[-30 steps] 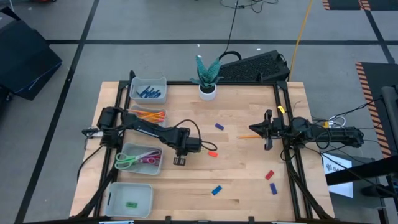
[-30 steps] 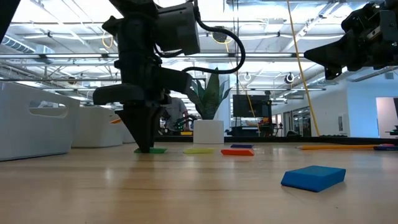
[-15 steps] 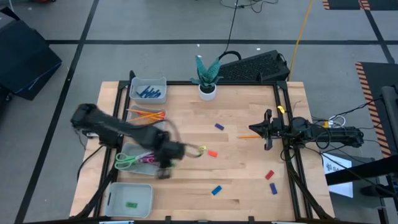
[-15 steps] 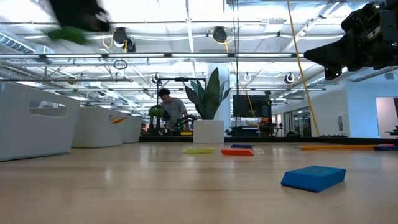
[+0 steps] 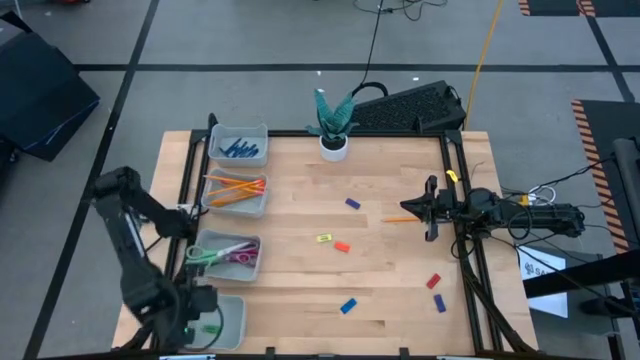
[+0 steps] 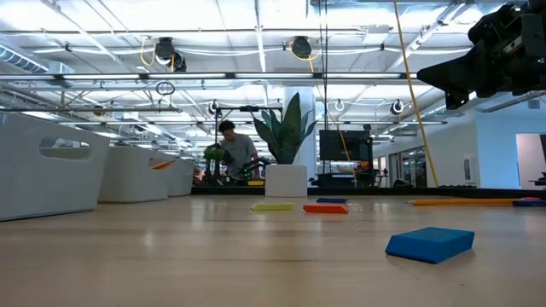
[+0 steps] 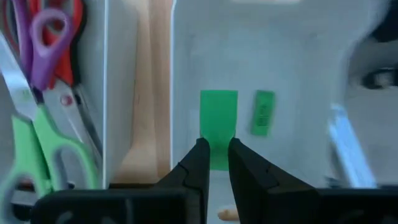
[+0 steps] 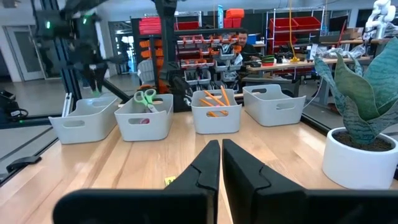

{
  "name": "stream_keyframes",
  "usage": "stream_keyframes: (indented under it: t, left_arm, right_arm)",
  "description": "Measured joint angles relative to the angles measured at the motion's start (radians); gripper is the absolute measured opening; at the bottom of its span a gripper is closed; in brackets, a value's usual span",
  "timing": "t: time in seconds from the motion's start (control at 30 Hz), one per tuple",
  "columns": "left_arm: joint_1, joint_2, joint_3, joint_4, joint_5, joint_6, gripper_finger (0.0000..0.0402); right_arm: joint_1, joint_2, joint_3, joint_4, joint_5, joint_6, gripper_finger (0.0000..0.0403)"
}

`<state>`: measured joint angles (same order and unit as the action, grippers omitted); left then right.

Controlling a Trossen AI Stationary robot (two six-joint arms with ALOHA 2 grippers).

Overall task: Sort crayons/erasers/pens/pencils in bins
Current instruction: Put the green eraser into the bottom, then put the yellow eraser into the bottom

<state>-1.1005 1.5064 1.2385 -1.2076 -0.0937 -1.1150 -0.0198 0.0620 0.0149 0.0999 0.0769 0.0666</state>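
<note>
My left gripper hovers over the near-left bin and is shut on a green eraser. A second green eraser lies flat on that bin's floor. My right gripper waits shut and holds nothing at the table's right side, beside an orange pencil. Loose erasers lie flat on the table: yellow, red, purple, blue. The far bin holds pens, and the one after it holds pencils. My left gripper pinches the green eraser by one end between its two fingers. The fingers point down from above. The eraser sticks out below the fingertips, lifted clear over the bin's floor.
A bin with scissors stands just beyond the near-left bin. A red eraser and a blue eraser lie near the right edge. A white plant pot stands at the far edge, with a keyboard behind it.
My left gripper, first standing fingers-down on the green eraser near the table's middle, has lifted it clear. It has swung fast toward the table's near left corner and now hangs over the near-left bin with the eraser still held.
</note>
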Motion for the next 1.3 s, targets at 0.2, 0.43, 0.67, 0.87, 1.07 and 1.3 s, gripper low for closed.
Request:
stream_keyframes:
  t: [0.2,0.43,0.67,0.87,1.07,1.3]
  left_arm:
    - [-0.033,0.141,-0.032,0.13,-0.01,-0.04,0.0051]
    - [-0.066,0.288,-0.032,0.369,0.032,-0.054,0.0051]
    - [-0.053,0.337,-0.032,0.379,0.033,-0.061,0.0055]
    - [-0.015,0.261,-0.017,0.346,0.042,-0.039,0.0121]
    - [0.057,0.132,0.0,0.343,0.041,-0.012,0.0186]
    - [0.242,0.079,0.05,0.34,0.051,0.157,0.019]
  right_arm:
    - [0.0,0.0,0.0,0.0,0.0,0.0,0.0013]
    - [0.0,0.0,0.0,0.0,0.0,0.0,0.0013]
    - [0.0,0.0,0.0,0.0,0.0,0.0,0.0013]
    - [0.0,0.0,0.0,0.0,0.0,0.0,0.0013]
    - [0.0,0.0,0.0,0.0,0.0,0.0,0.0013]
    - [0.0,0.0,0.0,0.0,0.0,0.0,0.0013]
